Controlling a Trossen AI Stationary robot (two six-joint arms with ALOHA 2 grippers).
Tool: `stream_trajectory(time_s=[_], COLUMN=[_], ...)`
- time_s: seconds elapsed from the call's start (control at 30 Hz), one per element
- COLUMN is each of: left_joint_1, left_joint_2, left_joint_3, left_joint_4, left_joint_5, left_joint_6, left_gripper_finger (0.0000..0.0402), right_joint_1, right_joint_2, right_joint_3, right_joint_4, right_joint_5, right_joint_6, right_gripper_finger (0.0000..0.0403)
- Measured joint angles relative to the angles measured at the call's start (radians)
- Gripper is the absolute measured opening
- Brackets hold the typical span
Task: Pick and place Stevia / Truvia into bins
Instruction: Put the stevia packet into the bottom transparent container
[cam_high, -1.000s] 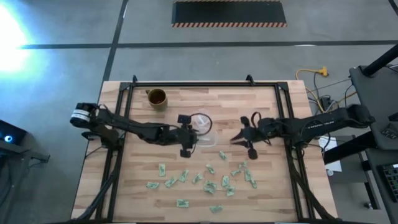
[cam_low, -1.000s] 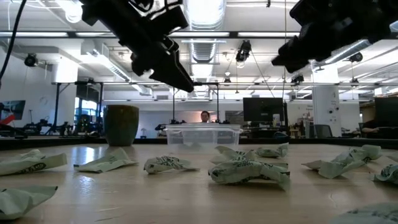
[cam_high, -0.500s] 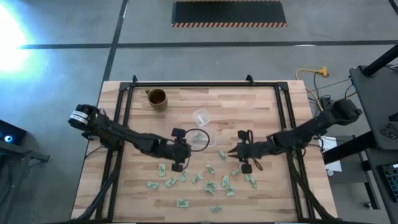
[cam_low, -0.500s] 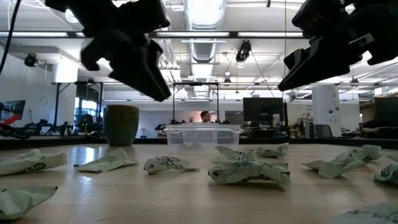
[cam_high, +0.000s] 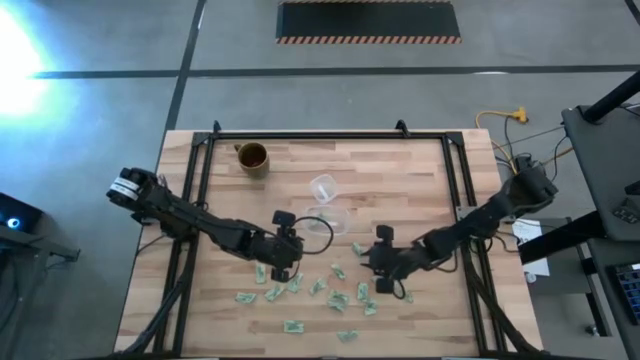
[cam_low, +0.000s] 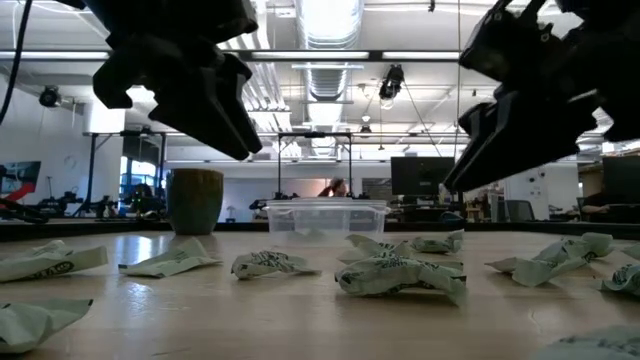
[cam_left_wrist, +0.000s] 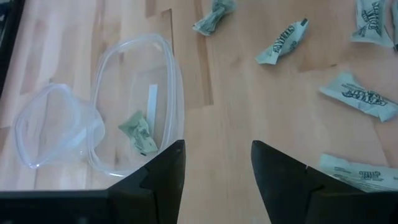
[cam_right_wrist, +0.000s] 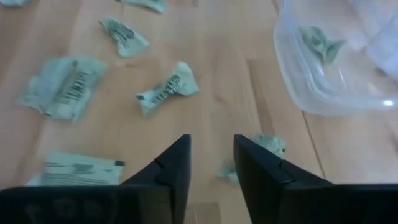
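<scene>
I'm looking at an early stage, most of the job is left. The clear bin (cam_high: 331, 220), mid-table, is holding just one crumpled green packet (cam_left_wrist: 139, 132) plus a thin white strip, far as I can see. The rest of the Stevia packets (cam_high: 337, 299) are lying scattered on the wood toward the near edge, none stacked.

I'm running both arms over that pile. L gripper (cam_high: 279, 270) is hovering just beside the leftmost packets, jaws spread, empty; wrist cam is showing bare table btwn the fingers. R gripper (cam_high: 383, 276) is hanging over the right side of the scatter, jaws parted w/ a gap, nothing in them; one small crumpled packet (cam_right_wrist: 267, 144) is lying just ahead of it. I'm judging that's the next pick, approx 16 to go.
</scene>
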Motion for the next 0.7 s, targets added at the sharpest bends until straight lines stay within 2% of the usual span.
stream_trajectory(time_s=[0.13, 0.3, 0.53, 0.7], left_joint_1=[0.0, 0.0, 0.0, -0.009], left_joint_2=[-0.002, -0.002, -0.012, -0.015], left_joint_3=[-0.003, -0.011, -0.026, -0.033], left_joint_4=[0.0, 0.004, 0.006, 0.004], left_joint_5=[0.0, 0.0, -0.001, -0.001], left_joint_6=[-0.022, -0.035, -0.076, -0.102], left_gripper_finger=[0.0167, 0.0167, 0.0167, 0.0167], right_joint_1=[0.0, -0.002, -0.021, -0.037], right_joint_2=[0.018, 0.019, 0.106, 0.162], right_joint_3=[0.024, 0.018, 0.014, 0.028], right_joint_4=[-0.066, -0.07, 0.012, 0.006], right_joint_5=[0.064, 0.08, 0.077, 0.074], right_joint_6=[0.053, 0.12, 0.164, 0.178], right_gripper_finger=[0.0159, 0.0187, 0.0195, 0.0195])
